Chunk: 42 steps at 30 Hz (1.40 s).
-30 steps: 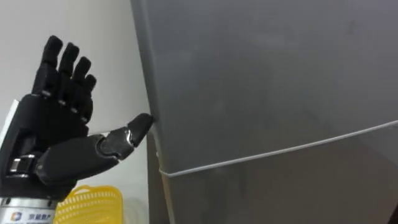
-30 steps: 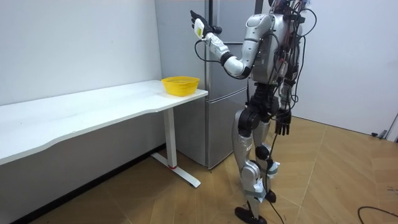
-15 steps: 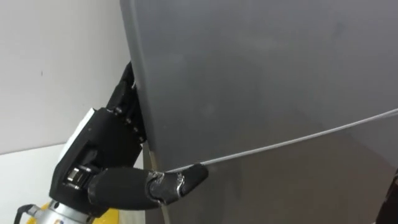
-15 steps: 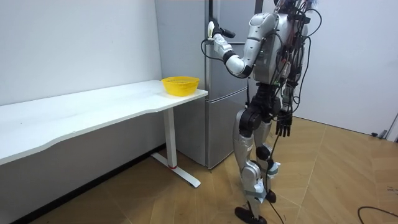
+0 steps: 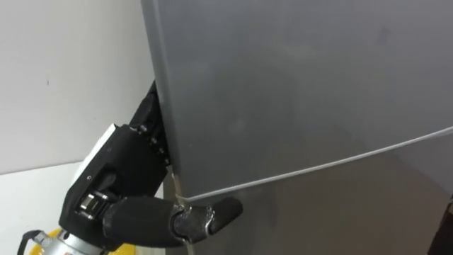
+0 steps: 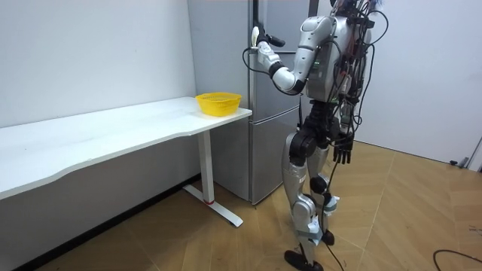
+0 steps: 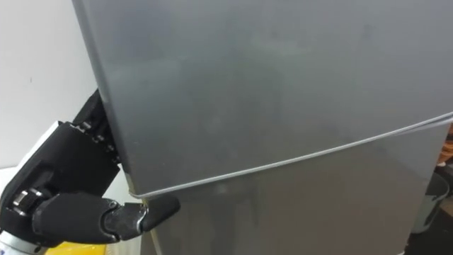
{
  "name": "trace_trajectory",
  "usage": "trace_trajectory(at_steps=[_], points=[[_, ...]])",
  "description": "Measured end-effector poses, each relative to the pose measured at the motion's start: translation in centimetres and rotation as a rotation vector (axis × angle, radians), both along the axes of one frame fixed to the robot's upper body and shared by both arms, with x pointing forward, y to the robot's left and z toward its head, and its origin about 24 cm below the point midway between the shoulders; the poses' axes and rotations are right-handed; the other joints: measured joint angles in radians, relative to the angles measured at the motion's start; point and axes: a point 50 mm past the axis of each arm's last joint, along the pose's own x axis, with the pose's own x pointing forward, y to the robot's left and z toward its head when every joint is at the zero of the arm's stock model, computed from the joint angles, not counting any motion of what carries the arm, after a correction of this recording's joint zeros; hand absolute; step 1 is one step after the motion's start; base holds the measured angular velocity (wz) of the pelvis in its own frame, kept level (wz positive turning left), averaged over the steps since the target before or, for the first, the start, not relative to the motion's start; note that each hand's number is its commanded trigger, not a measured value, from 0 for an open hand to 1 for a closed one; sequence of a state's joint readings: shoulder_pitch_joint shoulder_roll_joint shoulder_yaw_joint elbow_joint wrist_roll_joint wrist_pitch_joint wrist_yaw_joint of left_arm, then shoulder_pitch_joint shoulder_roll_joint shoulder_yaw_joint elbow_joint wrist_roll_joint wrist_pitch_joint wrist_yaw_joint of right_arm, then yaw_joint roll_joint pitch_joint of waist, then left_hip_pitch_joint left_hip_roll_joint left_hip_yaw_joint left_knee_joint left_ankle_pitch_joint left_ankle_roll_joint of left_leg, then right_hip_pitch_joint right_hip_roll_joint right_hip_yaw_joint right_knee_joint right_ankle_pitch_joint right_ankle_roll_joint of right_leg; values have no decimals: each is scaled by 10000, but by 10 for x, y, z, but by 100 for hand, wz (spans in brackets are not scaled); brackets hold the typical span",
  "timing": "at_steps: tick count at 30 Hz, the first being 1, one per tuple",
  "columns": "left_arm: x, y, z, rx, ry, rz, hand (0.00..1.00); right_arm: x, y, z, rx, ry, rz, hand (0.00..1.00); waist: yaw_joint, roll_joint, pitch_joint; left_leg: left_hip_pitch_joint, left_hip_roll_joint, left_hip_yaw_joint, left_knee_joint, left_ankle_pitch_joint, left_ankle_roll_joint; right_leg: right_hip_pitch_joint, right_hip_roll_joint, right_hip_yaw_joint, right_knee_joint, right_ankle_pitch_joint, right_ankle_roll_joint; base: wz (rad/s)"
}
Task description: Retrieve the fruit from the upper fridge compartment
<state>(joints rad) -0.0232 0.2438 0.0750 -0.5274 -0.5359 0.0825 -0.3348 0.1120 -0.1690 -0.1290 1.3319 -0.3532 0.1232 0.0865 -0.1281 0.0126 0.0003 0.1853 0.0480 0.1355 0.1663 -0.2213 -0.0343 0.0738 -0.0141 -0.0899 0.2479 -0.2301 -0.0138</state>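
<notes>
The grey fridge's upper door (image 5: 297, 92) stands shut in front of me, with a thin pale seam (image 5: 318, 166) dividing it from the lower door (image 5: 318, 212). My left hand (image 5: 120, 170) is at the upper door's left edge and reaches behind it, while its thumb (image 5: 212, 212) lies across the front just below the seam. In the room view I stand upright facing the fridge (image 6: 275, 22), left hand (image 6: 261, 51) raised to the door edge. My right hand (image 6: 343, 150) hangs relaxed and open at my side, holding nothing.
A yellow mesh basket (image 6: 218, 102) sits on the end of a long white table (image 6: 113, 132) just left of the fridge; its rim (image 5: 28, 241) shows under my left arm. A white wall is behind the table. Wooden floor lies open behind me.
A second ago my left hand was spread open beside the fridge; it has moved in to the upper door's left edge, thumb across the front. In the last half second it barely moved.
</notes>
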Motion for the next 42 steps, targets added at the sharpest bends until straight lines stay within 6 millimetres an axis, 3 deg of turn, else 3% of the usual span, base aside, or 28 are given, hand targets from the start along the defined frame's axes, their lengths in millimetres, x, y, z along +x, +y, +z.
trace_trajectory(at_steps=[7,16,27,33,36,37,38,39,42], points=[[1,7,2,-146,-38,501,100,-2,-1,0,-85,37,-8,0,19,-6,11,1,-1,-13,-2,0,0,6,-1,8,-8,0,1,0],[0,4,3,-523,-39,509,100,-3,-4,1,-241,108,42,0,201,99,16,-24,0,-26,-3,0,0,20,3,19,-81,7,8,0],[0,4,3,-634,-25,417,100,0,-7,2,-246,111,238,0,203,144,9,-1,4,-37,-4,0,0,106,-9,-87,-115,9,8,0],[0,3,3,-691,-6,360,100,-1,-7,2,-176,141,258,0,192,184,45,-39,1,-31,0,0,0,63,-12,-92,-135,8,10,0],[0,2,2,-832,22,192,100,-2,-7,2,-162,201,346,0,177,220,20,-158,1,-27,1,0,0,-66,-15,-100,-109,9,9,1],[0,2,2,-863,25,174,91,-2,-7,2,-161,203,353,0,165,195,35,-167,1,-27,0,0,0,-76,-16,-104,-106,9,9,3],[0,2,2,-863,26,169,66,-2,-7,2,-156,214,348,0,125,174,39,-166,2,-26,1,0,0,-60,-21,-115,-101,9,9,7],[0,2,2,-859,27,166,0,-2,-7,2,-157,198,364,0,72,165,34,-162,2,-25,-1,0,0,-48,-28,-131,-95,9,9,7],[0,2,3,-901,23,137,0,5,-7,2,-164,15,397,0,-27,68,40,-168,0,1,-2,-1,0,-69,-29,-104,-90,10,11,2]])
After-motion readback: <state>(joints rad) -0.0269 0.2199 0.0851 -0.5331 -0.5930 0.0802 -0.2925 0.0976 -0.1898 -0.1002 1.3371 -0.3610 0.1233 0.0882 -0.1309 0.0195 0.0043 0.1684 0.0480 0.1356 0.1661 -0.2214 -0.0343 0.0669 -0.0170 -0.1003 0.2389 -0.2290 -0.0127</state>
